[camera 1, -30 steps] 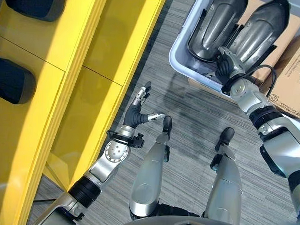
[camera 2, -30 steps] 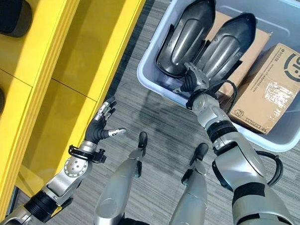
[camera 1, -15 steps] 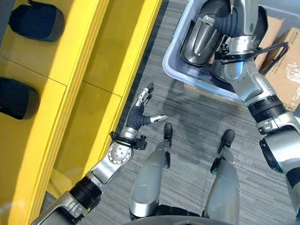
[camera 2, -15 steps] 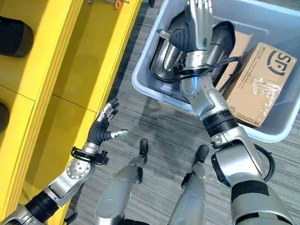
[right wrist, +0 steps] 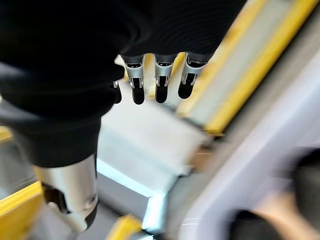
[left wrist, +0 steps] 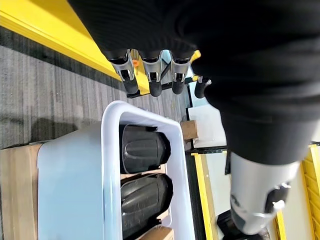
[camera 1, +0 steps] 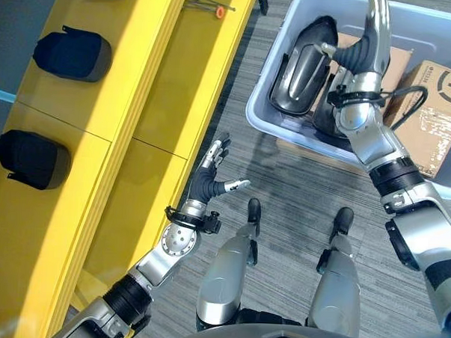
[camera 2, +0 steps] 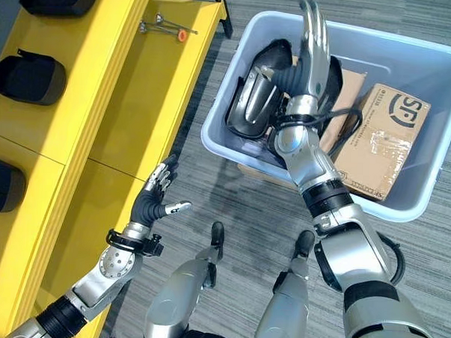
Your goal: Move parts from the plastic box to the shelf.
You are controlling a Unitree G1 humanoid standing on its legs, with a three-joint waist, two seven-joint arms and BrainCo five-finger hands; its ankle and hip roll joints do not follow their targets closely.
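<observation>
Right hand [camera 2: 313, 38], fingers straight and empty, is raised over the two dark parts [camera 2: 259, 95] in the plastic box [camera 2: 403, 214] at 1 o'clock; left hand [camera 2: 153, 199] spread open beside the yellow shelf [camera 2: 109, 81] at 9 o'clock

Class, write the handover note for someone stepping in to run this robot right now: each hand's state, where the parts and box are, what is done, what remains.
Right hand: open, fingers straight, raised above the plastic box, holding nothing.
Left hand: open, empty, over the floor beside the yellow shelf.
Parts: two dark curved parts lie side by side in the box, next to cardboard cartons. Three similar dark parts already sit along the shelf.
Small tools with an orange tip lie at the shelf's far end.
Done: some parts shelved.
Left: grasp each part in the box and carry it to the shelf.
</observation>
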